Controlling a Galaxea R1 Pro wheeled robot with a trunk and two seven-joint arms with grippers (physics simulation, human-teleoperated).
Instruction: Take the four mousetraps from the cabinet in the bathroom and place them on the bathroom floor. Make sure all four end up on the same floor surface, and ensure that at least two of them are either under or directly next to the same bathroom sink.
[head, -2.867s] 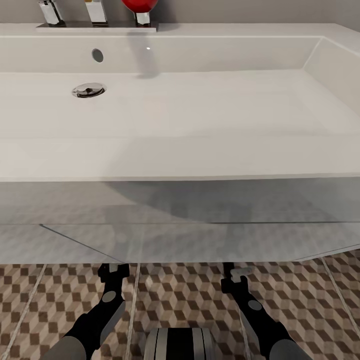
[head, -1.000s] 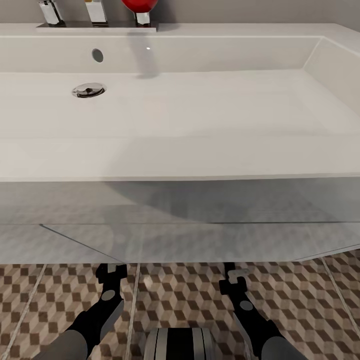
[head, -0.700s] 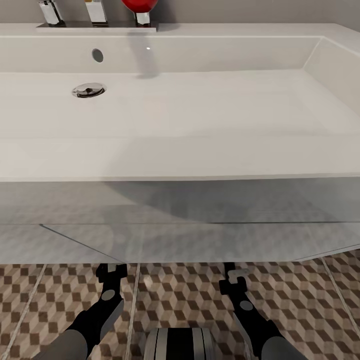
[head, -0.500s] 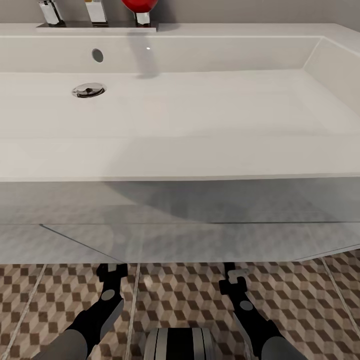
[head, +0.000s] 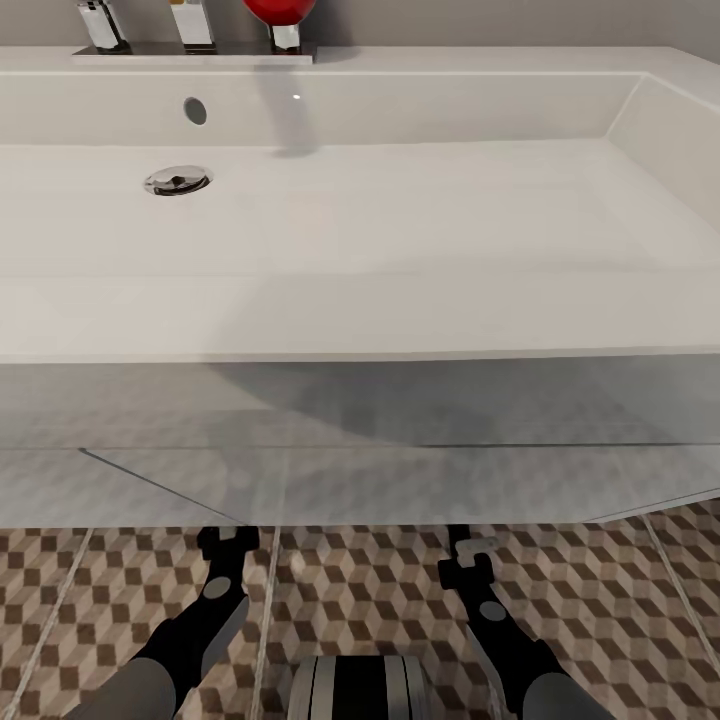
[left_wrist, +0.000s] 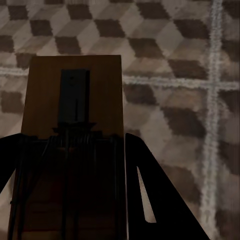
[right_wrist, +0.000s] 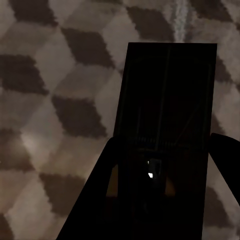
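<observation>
Head view: wide white rectangular sink basin (head: 400, 200), chrome drain (head: 177, 180) inside, nothing else in it. Both arms low over brown-beige cube-pattern floor tiles (head: 370, 590).

L wrist view: left gripper (left_wrist: 70, 165) fingers closed around tan wooden mousetrap w/ dark wire spring (left_wrist: 75, 100).

R wrist view: right gripper (right_wrist: 165, 165) clamps second dark-shaded mousetrap board (right_wrist: 170, 90), above tiles.
</observation>
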